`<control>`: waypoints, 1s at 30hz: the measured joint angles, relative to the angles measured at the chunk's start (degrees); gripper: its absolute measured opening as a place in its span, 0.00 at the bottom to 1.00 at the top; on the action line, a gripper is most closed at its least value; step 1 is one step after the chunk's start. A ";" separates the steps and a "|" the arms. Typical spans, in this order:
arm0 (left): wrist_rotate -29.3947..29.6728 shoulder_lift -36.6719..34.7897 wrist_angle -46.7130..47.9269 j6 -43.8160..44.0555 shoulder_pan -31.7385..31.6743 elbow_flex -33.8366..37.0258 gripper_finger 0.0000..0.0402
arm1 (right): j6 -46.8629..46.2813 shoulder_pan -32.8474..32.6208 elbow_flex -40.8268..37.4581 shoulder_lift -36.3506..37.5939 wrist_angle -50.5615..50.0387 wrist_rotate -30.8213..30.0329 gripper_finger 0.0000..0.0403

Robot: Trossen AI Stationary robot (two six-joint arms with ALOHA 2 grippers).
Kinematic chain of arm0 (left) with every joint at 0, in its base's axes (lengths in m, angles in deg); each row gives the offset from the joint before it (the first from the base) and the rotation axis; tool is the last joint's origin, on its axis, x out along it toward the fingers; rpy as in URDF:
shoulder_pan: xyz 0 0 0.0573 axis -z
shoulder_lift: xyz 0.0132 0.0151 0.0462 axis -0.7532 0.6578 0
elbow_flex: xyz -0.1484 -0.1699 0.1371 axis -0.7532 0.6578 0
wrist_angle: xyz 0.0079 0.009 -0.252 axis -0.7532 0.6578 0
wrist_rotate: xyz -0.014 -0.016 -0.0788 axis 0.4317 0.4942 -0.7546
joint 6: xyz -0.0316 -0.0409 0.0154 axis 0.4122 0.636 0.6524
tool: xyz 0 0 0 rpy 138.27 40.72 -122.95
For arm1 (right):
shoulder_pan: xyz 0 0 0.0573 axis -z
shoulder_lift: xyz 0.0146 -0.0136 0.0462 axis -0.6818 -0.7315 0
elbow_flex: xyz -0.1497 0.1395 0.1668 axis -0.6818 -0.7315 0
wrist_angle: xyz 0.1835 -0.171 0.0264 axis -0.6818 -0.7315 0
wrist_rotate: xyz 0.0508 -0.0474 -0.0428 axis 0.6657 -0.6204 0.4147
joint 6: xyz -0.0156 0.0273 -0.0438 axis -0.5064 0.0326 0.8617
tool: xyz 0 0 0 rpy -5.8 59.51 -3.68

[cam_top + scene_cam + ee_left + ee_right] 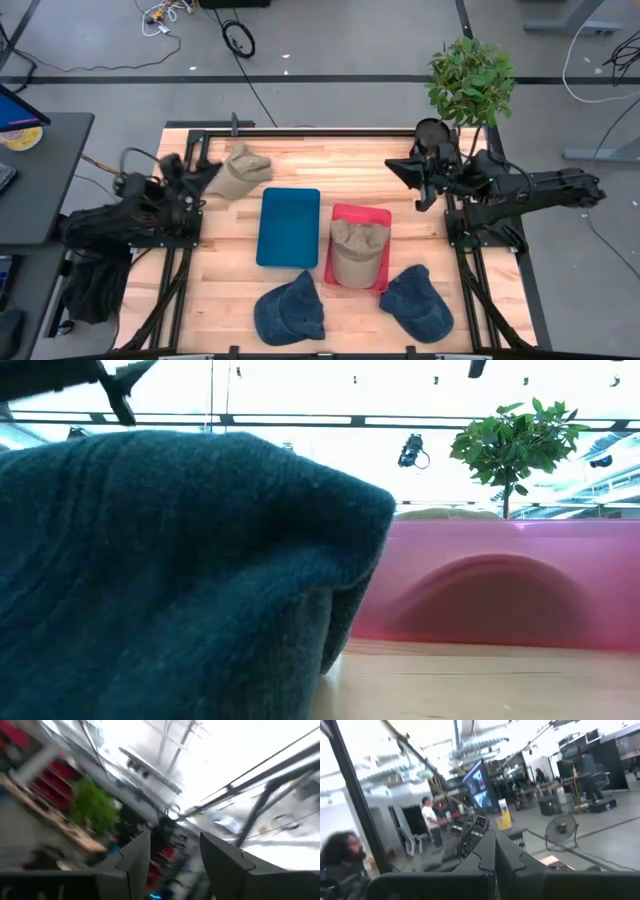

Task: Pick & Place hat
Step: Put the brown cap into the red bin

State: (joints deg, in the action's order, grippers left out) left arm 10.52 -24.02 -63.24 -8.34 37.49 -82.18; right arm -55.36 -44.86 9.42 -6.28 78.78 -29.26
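A tan hat (243, 170) lies on the table's far left part. A second tan hat (358, 250) rests in the red tray (345, 212), and only its crown shows over the tray wall in the low view (450, 513). Two denim hats (290, 308) (416, 302) lie by the near edge, one of them filling the low view (180, 580). My left gripper (205, 172) (175, 840) is raised beside the far tan hat, open, nothing between its fingers. My right gripper (405, 170) (495, 837) hangs over the far right part, shut and empty.
A blue tray (289, 226) lies beside the red tray (500, 585) at mid-table. A potted plant (470, 80) (510, 445) stands at the far right corner. People (432, 820) (340, 855) show in the room beyond the table.
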 joint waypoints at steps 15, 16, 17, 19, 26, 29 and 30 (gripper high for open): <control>14.12 30.35 67.07 -24.17 -0.07 -50.74 0.44 | -4.68 3.94 -9.34 4.97 11.81 7.16 0.00; 14.14 33.17 70.84 -23.81 -0.12 -53.26 0.44 | -4.63 3.94 -9.34 4.97 11.81 7.90 0.00; 14.12 35.96 74.33 -23.11 -0.46 -55.57 0.44 | -4.47 3.94 -9.34 4.97 11.78 8.82 0.00; 13.99 41.56 79.96 -22.62 -2.10 -59.50 0.44 | -3.77 3.94 -9.34 4.97 11.61 10.60 0.00; 3.26 60.25 92.83 -24.59 -11.98 -68.49 0.44 | -4.97 3.94 -9.34 4.94 11.22 12.23 0.00; -2.53 66.34 96.06 -27.86 -17.75 -71.18 0.44 | -5.26 3.94 -9.34 4.94 11.16 13.17 0.00; -3.21 67.96 96.75 -29.77 -19.18 -71.60 0.44 | -5.64 3.94 -9.34 4.94 11.14 13.17 0.00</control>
State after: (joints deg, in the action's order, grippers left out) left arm 7.31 43.94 33.51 -38.11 18.30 -153.79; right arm -61.00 -40.92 0.08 -1.34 89.92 -16.09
